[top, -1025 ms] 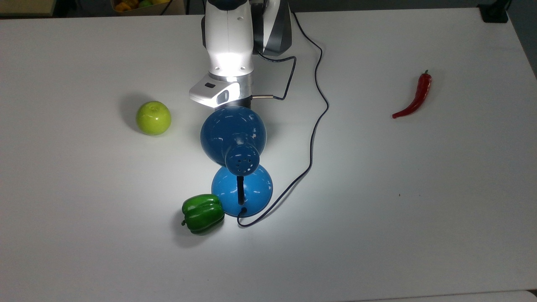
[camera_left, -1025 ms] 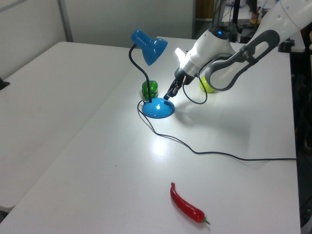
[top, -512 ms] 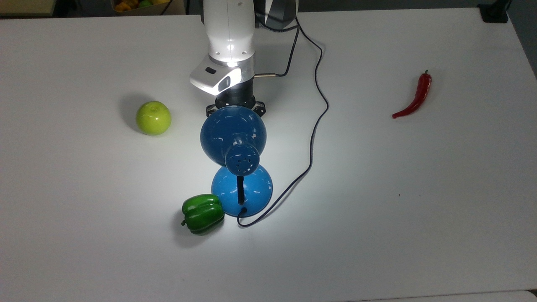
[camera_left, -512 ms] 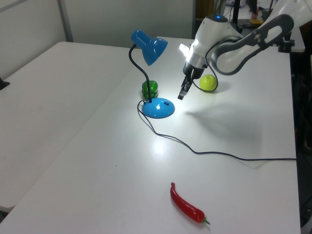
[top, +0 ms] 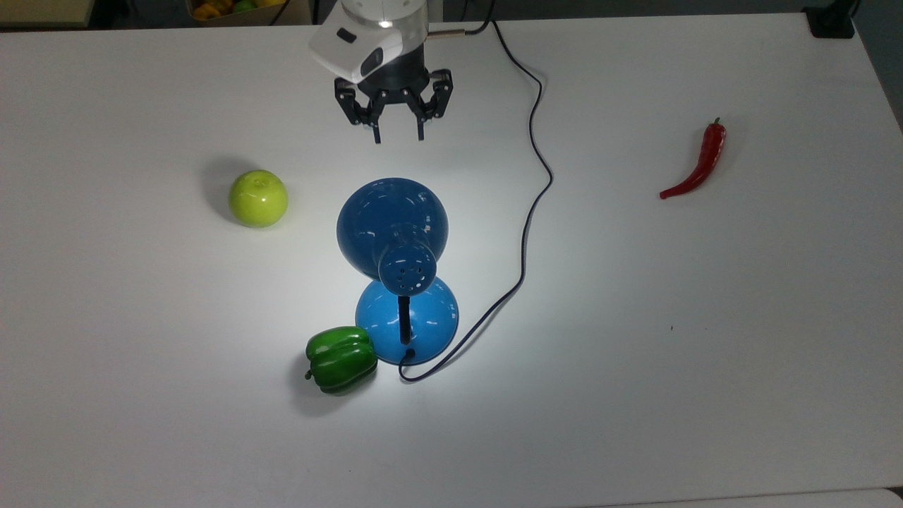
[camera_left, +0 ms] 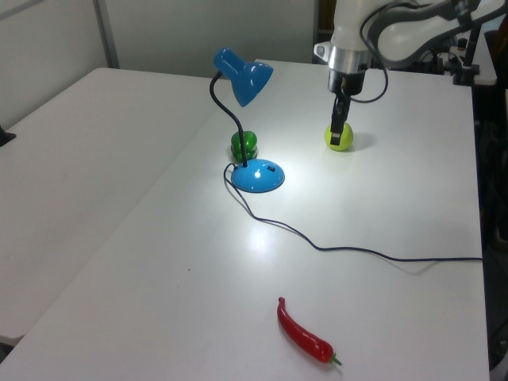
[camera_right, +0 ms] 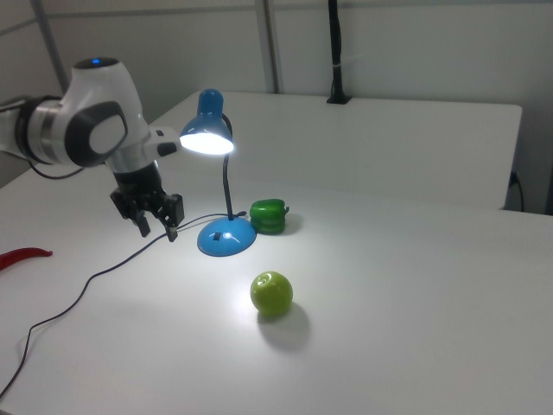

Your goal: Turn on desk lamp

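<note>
Light is pouring from the desk lamp (top: pixel 394 233) (camera_left: pixel 242 75) (camera_right: pixel 207 131), and we are seeing its shade glowing bright in the right view while a pale pool is spreading over the white table (top: pixel 705 353) (camera_left: pixel 397 317) (camera_right: pixel 415 259) beneath it. We are finding the lamp standing upright near the table's middle, its round blue base (top: pixel 407 321) (camera_left: pixel 258 175) (camera_right: pixel 226 236) sitting flat and its black neck curving up to the dome. Its thin black cord (top: pixel 532 183) (camera_left: pixel 349 250) (camera_right: pixel 78 298) is trailing away from the base across the tabletop.

We are seeing the gripper (top: pixel 398 134) (camera_left: pixel 339 127) (camera_right: pixel 158 227) hanging in the air, well apart from the lamp, pointing down with nothing between its fingers. In the top view its two fingers are standing apart with a clear gap, so we are reading it as open. In that view it is sitting above the shade, toward the table's far edge.

We are noting a green bell pepper (top: pixel 341 359) (camera_left: pixel 244 144) (camera_right: pixel 269 216) lying just beside the base, on the top view's left. A green apple (top: pixel 258 198) (camera_left: pixel 340 136) (camera_right: pixel 272 293) is resting well apart from the lamp. A red chili pepper (top: pixel 698 161) (camera_left: pixel 305 332) (camera_right: pixel 24 256) is lying far off, at the top view's right.
</note>
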